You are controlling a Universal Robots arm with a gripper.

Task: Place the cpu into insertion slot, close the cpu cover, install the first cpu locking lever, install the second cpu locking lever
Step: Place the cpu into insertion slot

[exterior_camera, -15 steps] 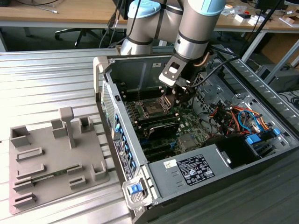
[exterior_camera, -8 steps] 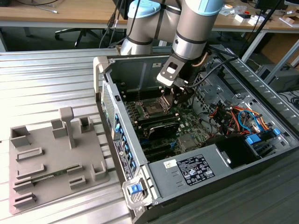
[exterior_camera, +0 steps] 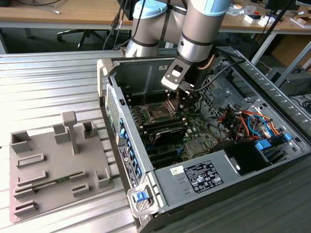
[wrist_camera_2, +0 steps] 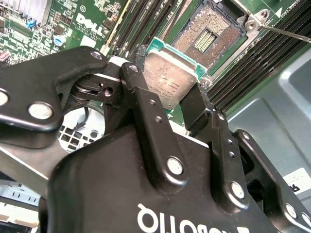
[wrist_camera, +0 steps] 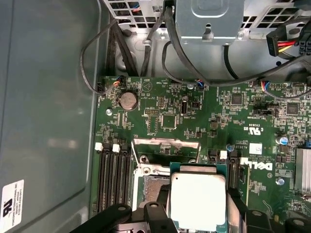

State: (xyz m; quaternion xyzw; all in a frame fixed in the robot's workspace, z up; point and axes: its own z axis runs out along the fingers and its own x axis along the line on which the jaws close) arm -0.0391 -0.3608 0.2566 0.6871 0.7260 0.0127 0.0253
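Step 1 seems underway: the black 2-finger hand [wrist_camera_2: 163, 85] grips the thin square grey-topped cpu [wrist_camera_2: 171, 73] by opposite edges, hovering close above the bare gold-pinned socket [wrist_camera_2: 209, 36] on the green motherboard [wrist_camera: 218, 121]. Seating it likely calls for squaring edges and a gentle descent.

The ribbed silver metal counter [exterior_camera: 48, 87] carries a flat grey plastic fixture plate [exterior_camera: 53, 155] with raised blocks and one upright post toward the exterior view's left and, just beside it, a dark metal computer case [exterior_camera: 125, 150] lying with its open side facing up.
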